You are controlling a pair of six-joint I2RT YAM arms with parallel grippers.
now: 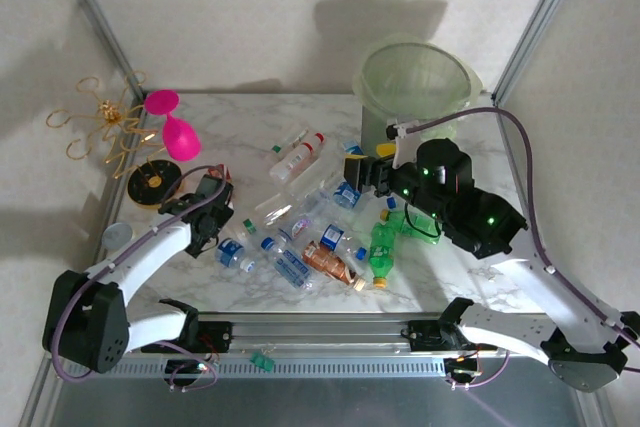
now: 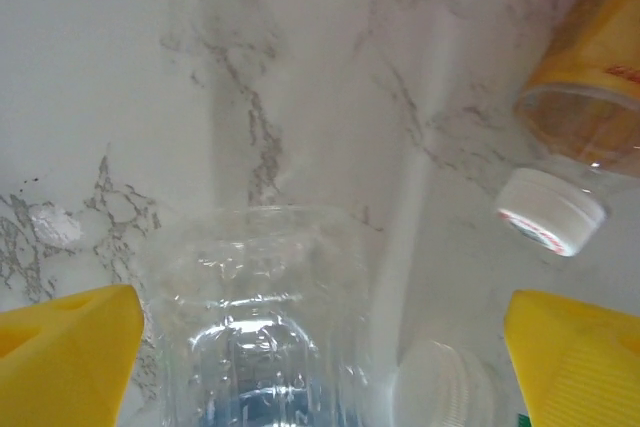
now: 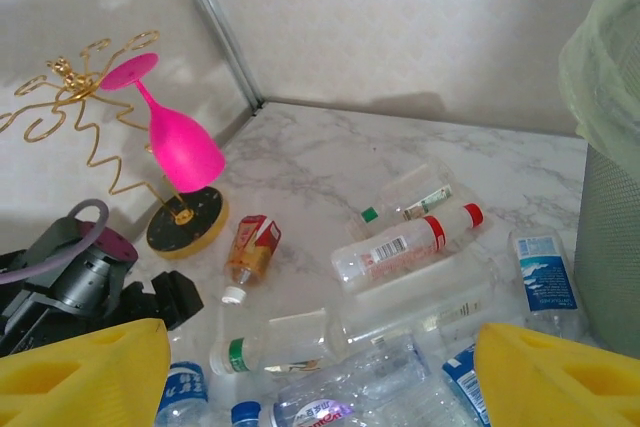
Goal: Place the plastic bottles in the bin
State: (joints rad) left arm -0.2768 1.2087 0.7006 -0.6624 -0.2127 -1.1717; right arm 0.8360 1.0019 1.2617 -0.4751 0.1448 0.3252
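The plastic bottles lie scattered on their sides across the middle of the marble table, out of the bin. The bin stands at the far right corner, a thin liner folded over its rim; what lies at its bottom cannot be told. A blue-labelled bottle lies just beside its wall, and a red-capped clear bottle lies farther left.

The left gripper points down at the left edge of the heap, its yellow fingers spread wide on either side of a clear bottle, the right finger clearly apart from it. An orange-labelled bottle with a white cap lies just beyond. The left arm reaches forward and inward from its base.

The right gripper hangs raised over the bottles near the bin, spread wide and holding nothing, facing left across the table, its arm folded with the elbow high.

At the far left a pink goblet hangs on a gold wire stand.
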